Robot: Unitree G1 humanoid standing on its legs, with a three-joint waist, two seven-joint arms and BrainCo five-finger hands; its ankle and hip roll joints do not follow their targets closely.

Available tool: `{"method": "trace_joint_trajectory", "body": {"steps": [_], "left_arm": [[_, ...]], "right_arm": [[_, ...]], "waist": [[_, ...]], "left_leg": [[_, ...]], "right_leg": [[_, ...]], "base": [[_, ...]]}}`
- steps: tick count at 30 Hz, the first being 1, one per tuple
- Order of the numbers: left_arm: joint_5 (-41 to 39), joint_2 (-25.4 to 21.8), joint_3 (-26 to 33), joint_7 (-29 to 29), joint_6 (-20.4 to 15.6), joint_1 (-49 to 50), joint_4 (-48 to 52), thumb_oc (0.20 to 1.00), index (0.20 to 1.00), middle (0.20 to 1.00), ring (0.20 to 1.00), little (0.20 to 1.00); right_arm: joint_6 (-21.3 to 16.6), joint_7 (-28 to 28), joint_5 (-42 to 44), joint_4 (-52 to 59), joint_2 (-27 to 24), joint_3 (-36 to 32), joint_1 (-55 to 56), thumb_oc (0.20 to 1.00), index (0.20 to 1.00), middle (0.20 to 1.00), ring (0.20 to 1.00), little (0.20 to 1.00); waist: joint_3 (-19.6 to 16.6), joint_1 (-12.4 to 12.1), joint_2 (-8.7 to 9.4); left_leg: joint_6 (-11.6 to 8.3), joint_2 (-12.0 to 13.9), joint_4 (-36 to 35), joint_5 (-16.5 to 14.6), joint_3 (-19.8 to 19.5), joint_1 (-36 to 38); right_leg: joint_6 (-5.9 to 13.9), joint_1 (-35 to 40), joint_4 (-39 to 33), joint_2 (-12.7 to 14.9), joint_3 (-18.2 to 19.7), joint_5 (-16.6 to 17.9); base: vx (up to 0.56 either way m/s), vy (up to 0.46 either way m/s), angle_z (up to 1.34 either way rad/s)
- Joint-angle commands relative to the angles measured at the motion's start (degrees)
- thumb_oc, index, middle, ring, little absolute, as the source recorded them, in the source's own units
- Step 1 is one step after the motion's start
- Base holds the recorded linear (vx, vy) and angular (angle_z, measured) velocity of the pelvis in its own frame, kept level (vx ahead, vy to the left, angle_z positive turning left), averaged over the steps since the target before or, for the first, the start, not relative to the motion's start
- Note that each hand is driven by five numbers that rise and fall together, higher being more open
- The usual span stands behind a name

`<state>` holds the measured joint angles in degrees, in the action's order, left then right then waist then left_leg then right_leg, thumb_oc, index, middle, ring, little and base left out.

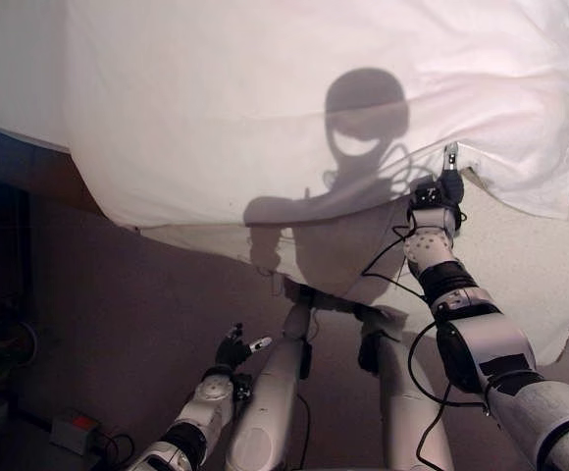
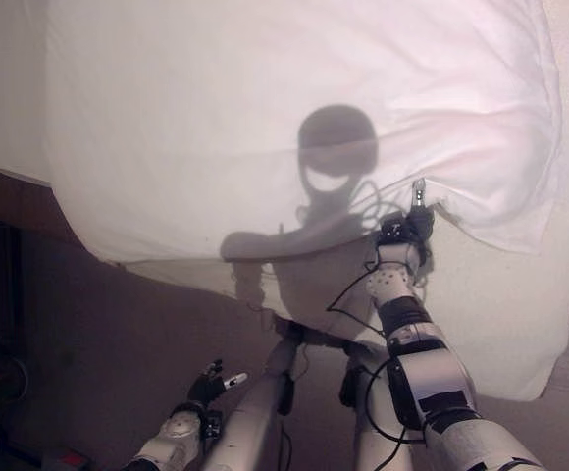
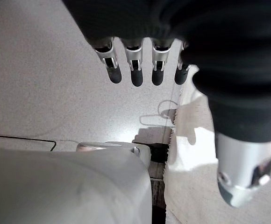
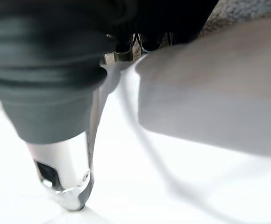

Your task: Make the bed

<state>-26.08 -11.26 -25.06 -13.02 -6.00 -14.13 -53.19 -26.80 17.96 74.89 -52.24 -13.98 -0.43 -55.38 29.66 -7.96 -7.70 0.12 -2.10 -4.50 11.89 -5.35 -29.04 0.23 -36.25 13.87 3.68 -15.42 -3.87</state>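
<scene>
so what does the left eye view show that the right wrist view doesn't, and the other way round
Left eye view: the left hand over the dark floor, away from the bedding, a small box with a red top on the floor, and the white duvet's whole near edge hanging off the bed.
Right wrist view: a close look at a fold of the duvet lying over the fingers, the thumb straight and resting on the fabric.
Both: the right hand at the duvet's edge.
</scene>
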Motion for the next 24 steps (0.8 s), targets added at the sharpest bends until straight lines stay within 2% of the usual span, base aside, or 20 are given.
{"method": "trace_joint_trajectory", "body": {"steps": [1,2,3,5,10,14,20,24], "left_arm": [[-1.5,0.0,-2.3,-1.0,-0.5,0.0,-0.7,1.0,1.0,1.0,1.0,1.0],[-1.6,0.0,-2.5,-1.1,-0.5,0.2,-0.4,1.0,1.0,1.0,1.0,1.0],[-1.7,-0.2,-2.6,-1.1,-0.5,0.1,0.0,1.0,1.0,1.0,1.0,1.0],[-2.2,-0.8,-3.3,-1.0,-0.8,0.8,1.9,1.0,1.0,1.0,1.0,1.0],[-4.3,-1.3,-4.4,-0.3,-1.4,1.4,6.2,1.0,1.0,1.0,1.0,1.0],[-8.2,-2.1,-6.2,2.4,-1.9,2.0,13.2,1.0,1.0,1.0,1.0,1.0],[-16.6,-4.2,-9.6,7.8,-1.2,3.1,27.2,1.0,1.0,1.0,1.0,1.0],[-23.5,-5.4,-13.3,10.3,0.4,1.1,35.4,1.0,1.0,1.0,1.0,1.0]], "right_arm": [[-0.3,3.6,-8.2,-2.3,-8.0,1.2,-7.0,0.893,0.893,0.893,0.893,0.893],[1.0,3.9,-8.0,-2.6,-7.9,1.3,-7.5,0.743,0.743,0.743,0.743,0.743],[2.5,4.8,-10.0,-5.6,-9.6,2.3,-8.7,0.2,0.2,0.2,0.2,0.2],[4.2,5.1,-10.4,-7.6,-11.1,2.9,-11.1,0.2,0.2,0.2,0.2,0.2],[4.8,5.8,-11.3,-8.4,-11.8,3.8,-13.2,0.2,0.2,0.2,0.2,0.2],[4.7,6.0,-11.8,-7.0,-12.0,4.5,-13.6,0.2,0.2,0.2,0.2,0.2],[3.7,6.0,-13.3,0.6,-10.5,5.3,-11.0,0.2,0.2,0.2,0.2,0.2],[3.3,6.0,-13.9,5.4,-9.2,5.8,-9.4,0.2,0.2,0.2,0.2,0.2]], "waist": [[0.1,0.0,0.8],[0.1,0.0,0.81],[0.1,-0.1,0.85],[0.1,-0.5,0.73],[0.1,-0.8,0.47],[0.1,-0.7,0.28],[0.1,0.3,0.27],[0.1,1.7,0.92]], "left_leg": [[-1.28,-1.4,3.4,-6.7,1.5,2.8],[-1.28,-1.3,3.4,-6.7,1.5,2.8],[-1.3,-1.2,3.2,-6.6,1.5,2.9],[-1.28,-1.3,2.9,-6.4,1.1,3.2],[-1.25,-1.4,2.8,-6.4,1.0,3.4],[-1.12,-1.5,3.1,-6.6,1.0,3.6],[-1.11,-1.8,3.4,-7.0,1.5,4.4],[-1.05,-2.2,3.8,-7.5,2.1,5.3]], "right_leg": [[6.35,7.4,-3.3,4.5,3.8,3.9],[6.34,7.4,-3.3,4.5,3.8,3.9],[6.31,7.3,-3.2,4.5,3.8,3.9],[6.32,7.7,-3.5,4.4,3.5,4.0],[6.39,8.2,-4.2,4.4,3.4,4.2],[6.51,8.6,-4.4,4.5,3.4,4.4],[6.68,9.6,-4.9,4.6,3.8,4.7],[6.8,10.5,-5.3,4.5,4.7,5.2]], "base": [[0.0,0.0,0.0],[0.0,0.0,0.0],[0.0,-0.014,0.04],[-0.01,-0.03,0.03],[0.0,-0.005,0.02],[0.0,0.0,0.0],[0.0,0.0,0.0],[-0.03,0.042,-0.04]]}}
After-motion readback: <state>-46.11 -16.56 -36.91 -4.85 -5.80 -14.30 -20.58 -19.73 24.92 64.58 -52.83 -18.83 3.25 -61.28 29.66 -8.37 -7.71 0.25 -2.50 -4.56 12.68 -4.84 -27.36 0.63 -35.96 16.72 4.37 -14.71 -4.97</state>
